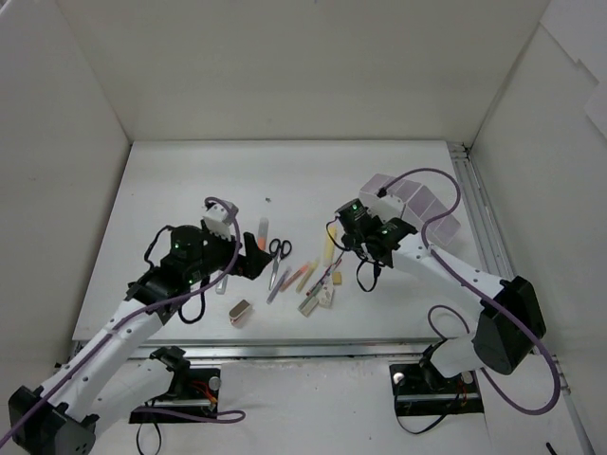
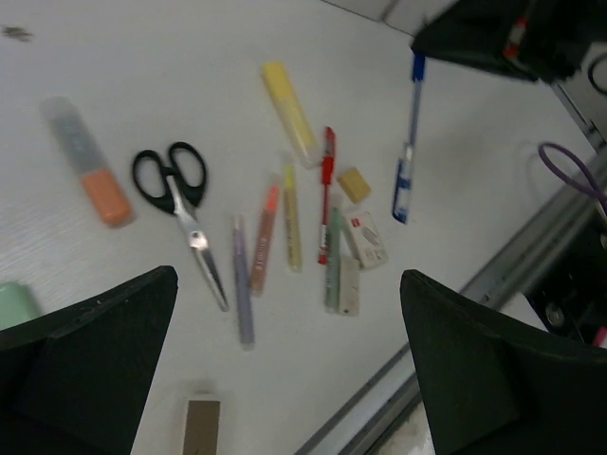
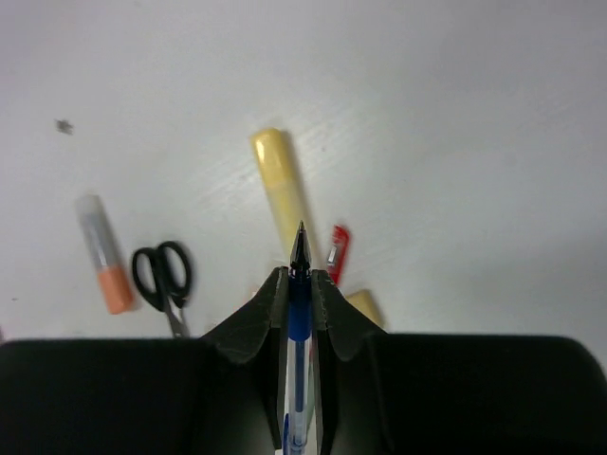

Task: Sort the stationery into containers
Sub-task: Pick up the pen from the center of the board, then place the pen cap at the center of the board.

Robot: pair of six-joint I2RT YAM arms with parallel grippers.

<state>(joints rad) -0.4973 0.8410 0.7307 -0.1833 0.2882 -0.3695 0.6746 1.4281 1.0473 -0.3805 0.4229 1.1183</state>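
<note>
My right gripper (image 1: 358, 248) is shut on a blue pen (image 3: 300, 318) and holds it above the pile, tip pointing forward; the pen also shows in the left wrist view (image 2: 408, 142). My left gripper (image 1: 248, 265) is open and empty over the table's near side, with a small metallic block (image 2: 201, 427) between its fingers and below them. Black-handled scissors (image 2: 175, 190), an orange marker (image 2: 95, 180), a yellow marker (image 2: 289, 109), a red pen (image 2: 327, 190), several thin pens and a beige eraser (image 2: 354, 184) lie loose. The white compartment tray (image 1: 417, 201) stands at the right rear.
A pale-green marker (image 2: 14, 303) lies at the left gripper's left finger. Two white eraser boxes (image 2: 365, 242) lie beside the pens. A metal rail (image 1: 313, 351) runs along the table's front edge. White walls enclose the table on three sides.
</note>
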